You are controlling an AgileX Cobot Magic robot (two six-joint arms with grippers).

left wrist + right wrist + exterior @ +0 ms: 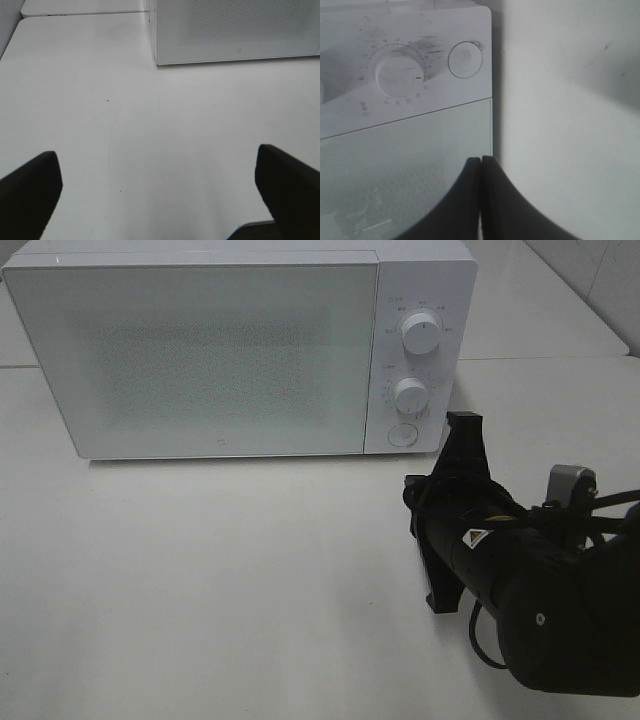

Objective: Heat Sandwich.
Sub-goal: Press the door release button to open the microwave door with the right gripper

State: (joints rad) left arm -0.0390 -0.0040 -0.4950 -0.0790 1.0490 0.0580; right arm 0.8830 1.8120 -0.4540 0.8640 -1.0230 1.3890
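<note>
The sandwich and its plate are out of view. A white microwave (200, 350) stands at the back of the table with its door shut. My right gripper (463, 421) is shut on nothing and points at the microwave's lower right corner. It is just right of the round button (402, 434) and apart from it. In the right wrist view the shut gripper (481, 160) sits below the round button (465, 59) and the lower dial (400, 72). My left gripper (156, 152) is open and empty above bare table, with the microwave's corner (235, 30) ahead of it.
The microwave panel has an upper dial (421, 332) and a lower dial (411, 395). The white table (200, 570) spreads in front of the microwave. The right arm's black body (560, 610) fills the lower right. A table seam runs behind the microwave.
</note>
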